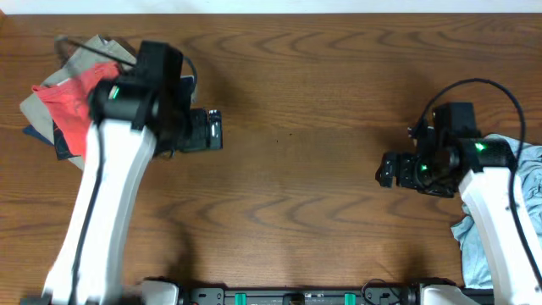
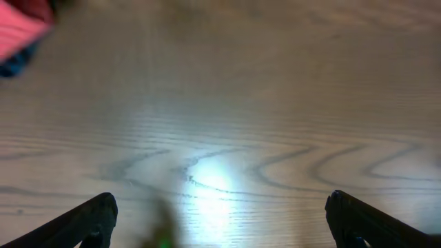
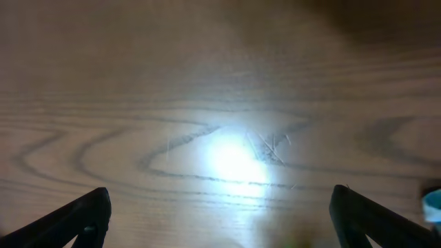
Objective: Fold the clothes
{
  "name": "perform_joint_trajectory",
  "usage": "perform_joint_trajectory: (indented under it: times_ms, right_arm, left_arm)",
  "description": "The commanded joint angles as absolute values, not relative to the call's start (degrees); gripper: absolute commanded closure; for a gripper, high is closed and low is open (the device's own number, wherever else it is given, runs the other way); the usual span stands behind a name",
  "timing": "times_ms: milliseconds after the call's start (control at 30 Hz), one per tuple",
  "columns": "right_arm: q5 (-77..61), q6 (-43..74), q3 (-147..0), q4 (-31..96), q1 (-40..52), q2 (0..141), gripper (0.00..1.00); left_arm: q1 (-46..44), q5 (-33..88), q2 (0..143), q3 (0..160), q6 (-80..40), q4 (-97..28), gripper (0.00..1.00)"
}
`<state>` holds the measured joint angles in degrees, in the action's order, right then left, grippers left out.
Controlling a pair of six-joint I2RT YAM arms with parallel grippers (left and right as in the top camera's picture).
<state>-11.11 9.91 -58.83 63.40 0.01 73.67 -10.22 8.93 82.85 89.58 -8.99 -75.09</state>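
Observation:
The clothes, a coral-red garment [image 1: 69, 103], lie crumpled on a pile at the table's far left, partly hidden under my left arm. A corner of the coral-red cloth [image 2: 21, 26] shows blurred at the top left of the left wrist view. My left gripper [image 1: 218, 129] hovers right of the pile over bare wood, open with nothing between its fingers [image 2: 91, 219]. My right gripper [image 1: 383, 172] is at the right side of the table, pointing almost straight down, open and empty [image 3: 220, 224] above bare wood.
Khaki cloth [image 1: 38, 106] and dark blue cloth [image 1: 61, 144] lie under the red garment. A light blue garment [image 1: 527, 199] is bunched at the right edge beneath my right arm; a sliver of the light blue fabric [image 3: 433, 205] shows in the right wrist view. Brown wooden table [image 1: 296, 102].

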Motion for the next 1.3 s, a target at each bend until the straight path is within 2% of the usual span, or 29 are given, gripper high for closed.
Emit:
perform_joint_trajectory:
  times_ms: [0,300,533,767,1267]
  right_arm:
    - [-10.28,9.13,-57.98,62.3,-0.14,67.53,0.01]
    - [-6.61,9.39,-47.88,56.23,0.49,47.35,0.01]
    - [-1.56,11.73,-39.66,52.45,0.47,36.88,0.01]
    - [-1.93,15.92,-38.44,51.46,0.47,37.01,0.01]
    - [-1.93,15.84,-38.44,52.25,0.47,37.04,0.01]
  left_arm:
    - [-12.45,4.56,72.12,86.54,-8.64,-73.76,0.02]
    - [-13.96,0.14,42.19,68.31,-7.7,-63.22,0.02]
    - [-13.96,0.16,27.62,58.74,-6.24,-62.04,0.02]
    - [-13.96,0.19,26.85,58.54,-6.24,-62.89,0.02]
    - [-13.96,0.19,26.85,58.54,-6.24,-62.89,0.02]
